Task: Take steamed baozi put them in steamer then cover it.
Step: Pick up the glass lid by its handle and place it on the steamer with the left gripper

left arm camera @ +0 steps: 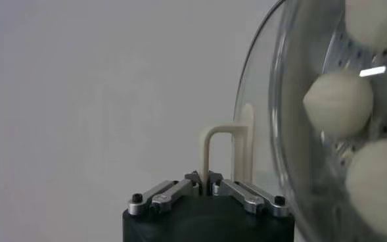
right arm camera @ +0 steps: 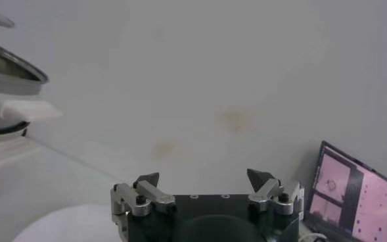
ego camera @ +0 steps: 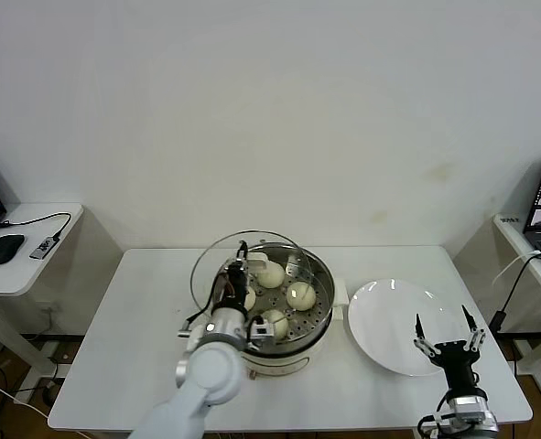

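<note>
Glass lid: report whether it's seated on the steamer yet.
Not seated. The left gripper holds the glass lid by its handle, tilted over the steamer, with the baozi uncovered on the far side.

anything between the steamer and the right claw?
Yes: the white plate lies between them on the table, seen in the head view. The steamer stands at its one side; the open right claw hovers over its other edge.

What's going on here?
The left gripper is shut on the handle of the glass cover, holding it tilted over the steamer. Four baozi sit inside on the perforated tray. The right gripper hangs open and empty over the bare plate. The cover is not yet seated.
</note>
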Available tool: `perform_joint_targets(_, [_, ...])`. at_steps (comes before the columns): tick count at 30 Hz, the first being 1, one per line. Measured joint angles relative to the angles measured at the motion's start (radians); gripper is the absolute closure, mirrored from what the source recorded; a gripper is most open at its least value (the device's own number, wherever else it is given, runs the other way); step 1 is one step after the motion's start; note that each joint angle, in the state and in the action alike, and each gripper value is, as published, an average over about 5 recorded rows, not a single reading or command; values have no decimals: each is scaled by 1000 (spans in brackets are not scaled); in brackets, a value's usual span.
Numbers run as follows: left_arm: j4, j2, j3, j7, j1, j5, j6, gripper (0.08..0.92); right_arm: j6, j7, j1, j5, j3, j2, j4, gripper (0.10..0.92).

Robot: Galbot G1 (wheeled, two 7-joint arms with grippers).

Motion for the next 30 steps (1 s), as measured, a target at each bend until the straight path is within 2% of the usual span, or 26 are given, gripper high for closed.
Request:
perform_joint_targets(11, [34, -87, 32, 25, 6, 90, 6, 861, 0, -7, -6, -13, -8, 1, -3, 203])
perform_joint_targets(30, [82, -149, 27, 7, 35, 163, -16, 861, 6, -11, -10, -16, -17, -12, -14, 203])
